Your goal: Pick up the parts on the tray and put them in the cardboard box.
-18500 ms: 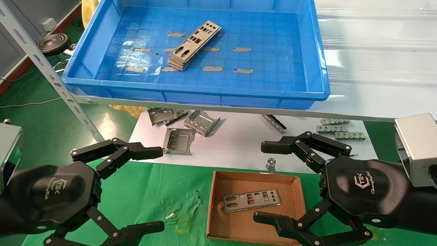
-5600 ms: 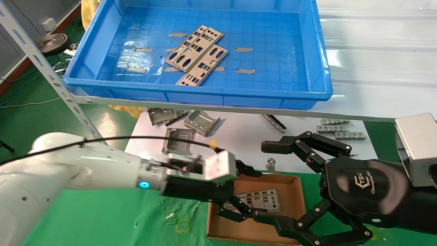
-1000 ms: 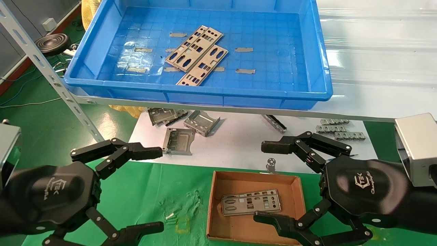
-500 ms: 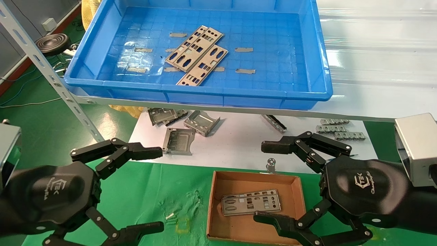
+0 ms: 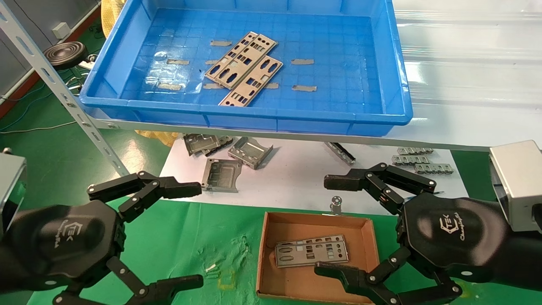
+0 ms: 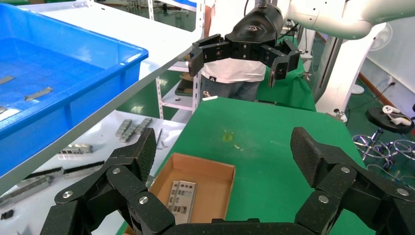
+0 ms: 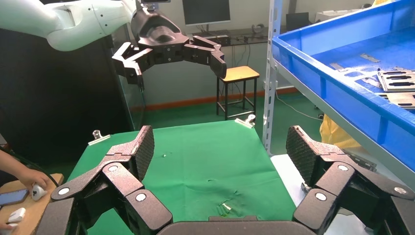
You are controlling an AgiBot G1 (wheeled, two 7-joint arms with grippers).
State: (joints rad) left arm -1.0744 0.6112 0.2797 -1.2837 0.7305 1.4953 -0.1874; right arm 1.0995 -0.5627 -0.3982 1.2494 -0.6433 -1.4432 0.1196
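Three punched metal plates (image 5: 244, 67) are lying on the floor of the blue tray (image 5: 394, 76), left of its middle. All are running diagonally, long axes parallel, from the near left up toward the far right. The middle plate (image 5: 240, 60) is sitting partly over the left one along one long edge; whether more plates are lying under them cannot be told.

Two more plates (image 5: 311, 255) are lying flat in the cardboard box (image 5: 262, 250), stacked slightly out of line, long axis running left to right across the box with the right end tipped a little away from the robot. The box is sitting on the green cloth (image 5: 199, 237), below the tray's shelf level.

Between tray and box, on a white sheet (image 5: 296, 178), folded metal brackets (image 5: 230, 159) and ridged clip strips (image 5: 417, 161) are lying loose.

Left gripper (image 5: 186, 235) is hovering over the green cloth, left of the box, fingers spread wide, holding nothing. Right gripper (image 5: 334, 226) is hovering at the box's right side, fingers spread wide, one fingertip over the box's near right corner, holding nothing.
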